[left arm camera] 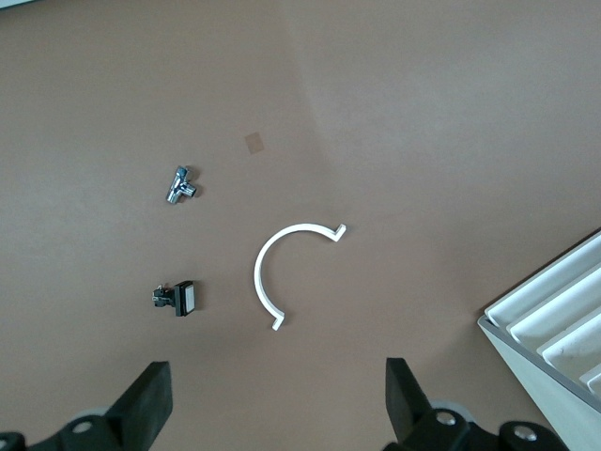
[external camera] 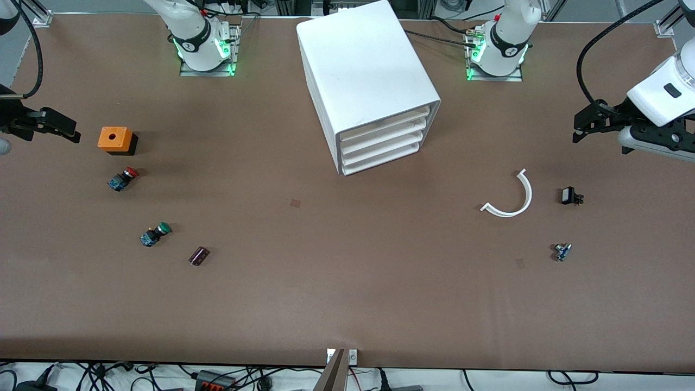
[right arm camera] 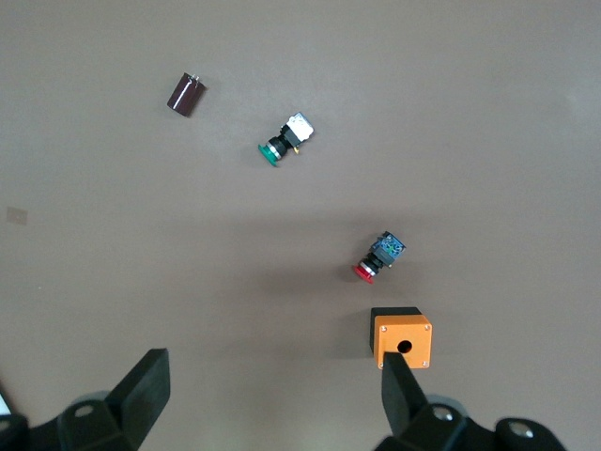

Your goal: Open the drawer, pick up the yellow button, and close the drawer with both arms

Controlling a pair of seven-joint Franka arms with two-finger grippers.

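A white cabinet (external camera: 369, 70) stands mid-table between the two arm bases, with several drawers (external camera: 383, 144) stacked in its front, all shut. One corner of the cabinet (left arm camera: 563, 319) shows in the left wrist view. The yellow button is hidden. My left gripper (external camera: 583, 126) hangs open over bare table at the left arm's end, and its fingers (left arm camera: 150, 399) hold nothing. My right gripper (external camera: 65, 130) hangs open over the right arm's end, beside an orange box (external camera: 114, 139), with nothing between its fingers (right arm camera: 146, 385).
Near the orange box (right arm camera: 402, 340) lie a red-capped button (external camera: 122, 178), a green-capped button (external camera: 155, 234) and a dark cylinder (external camera: 198, 256). Toward the left arm's end lie a white curved strip (external camera: 513, 198), a small black part (external camera: 570, 196) and a small metal part (external camera: 562, 252).
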